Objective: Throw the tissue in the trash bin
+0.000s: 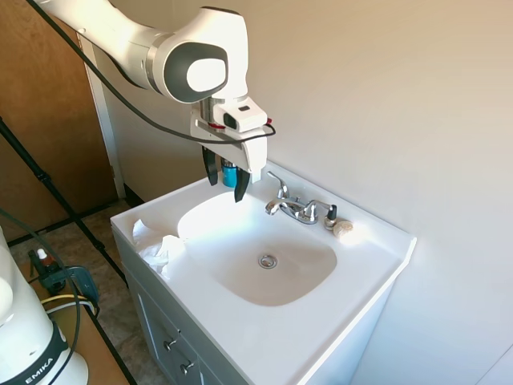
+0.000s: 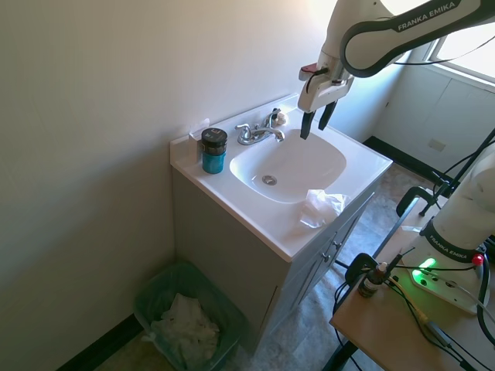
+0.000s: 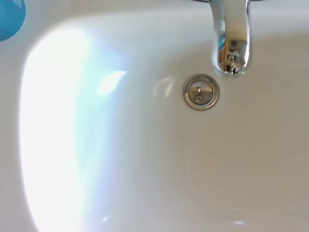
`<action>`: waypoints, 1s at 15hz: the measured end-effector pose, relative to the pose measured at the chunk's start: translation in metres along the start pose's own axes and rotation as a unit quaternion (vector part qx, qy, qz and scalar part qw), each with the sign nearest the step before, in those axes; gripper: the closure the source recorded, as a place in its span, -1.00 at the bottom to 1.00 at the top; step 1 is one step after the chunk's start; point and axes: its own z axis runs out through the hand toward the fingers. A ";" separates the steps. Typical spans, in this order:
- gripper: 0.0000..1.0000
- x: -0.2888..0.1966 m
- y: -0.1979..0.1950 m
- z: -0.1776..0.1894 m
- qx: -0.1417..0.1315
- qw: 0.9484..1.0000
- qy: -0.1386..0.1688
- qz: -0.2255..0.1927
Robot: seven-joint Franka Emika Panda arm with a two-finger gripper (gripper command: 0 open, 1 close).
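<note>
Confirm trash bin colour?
Dark green trash bin, with white paper inside; it shows best in the second exterior view, on the floor beside the vanity.

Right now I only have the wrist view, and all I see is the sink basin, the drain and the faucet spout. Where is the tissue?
Observer: The tissue lies on the front rim of the sink, at the corner away from the faucet, outside the basin.
Operator: Am I holding anything?
Observer: No. The gripper hangs open and empty above the basin.
Operator: And the trash bin?
Observer: The trash bin stands on the floor beside the vanity, against the wall, on the side where the blue jar sits. White paper already lies in it.
</note>
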 end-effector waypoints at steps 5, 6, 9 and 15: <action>-1.00 0.000 0.007 0.002 -0.012 1.000 0.008 -0.020; -1.00 -0.003 0.014 0.005 -0.019 1.000 0.007 -0.024; -1.00 -0.020 0.036 0.011 -0.047 0.998 -0.004 -0.039; -1.00 -0.081 0.041 0.017 -0.078 0.993 -0.026 -0.088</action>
